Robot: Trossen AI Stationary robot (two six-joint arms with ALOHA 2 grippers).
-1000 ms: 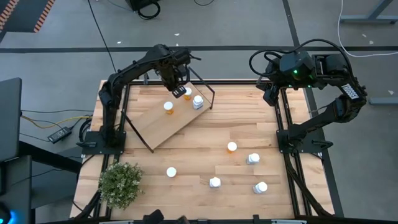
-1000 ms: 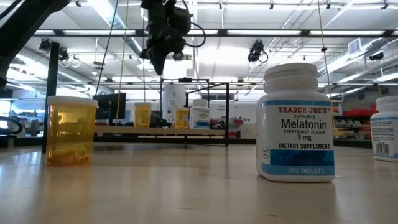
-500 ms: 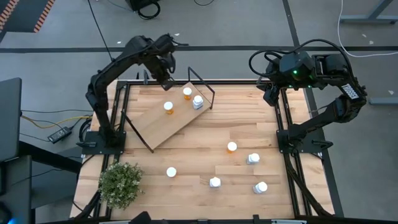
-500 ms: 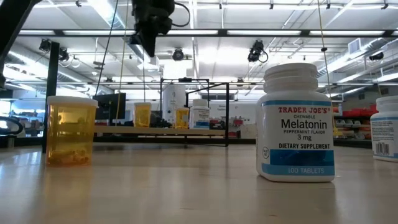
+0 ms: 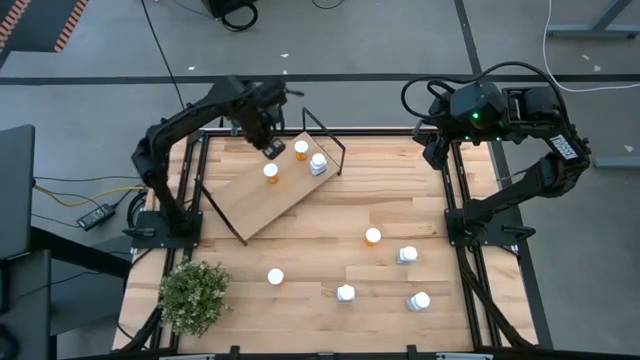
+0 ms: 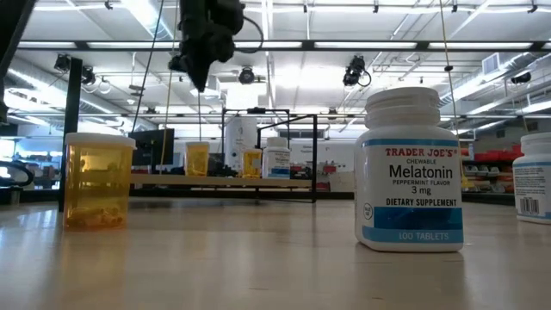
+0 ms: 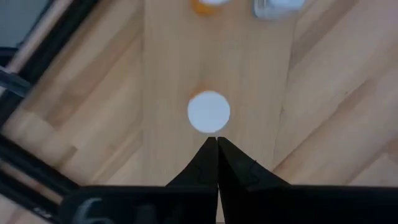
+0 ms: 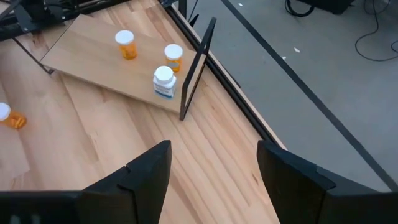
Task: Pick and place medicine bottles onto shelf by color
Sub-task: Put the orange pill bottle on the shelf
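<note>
A: Since a second ago the left gripper has drawn back from over the two far bottles toward the upper-left end of the shelf. It hangs above the board, fingers pressed together, nothing between them. What sits on the board?

B: Three bottles. One orange bottle near the middle of the shelf, a second orange bottle at its upper right, and a white bottle just beside that one. None has shifted.

A: Off the shelf, lower half of the high view: an orange one centre right, and four white-capped ones spread along the lower table. Body colours there are hard to read from above.

B: The low view helps a little: a labelled white bottle at right, an amber one at left.

A: Right gripper is parked at the upper right corner of the table, fingers spread wide, empty. Plant at lower left.
</note>
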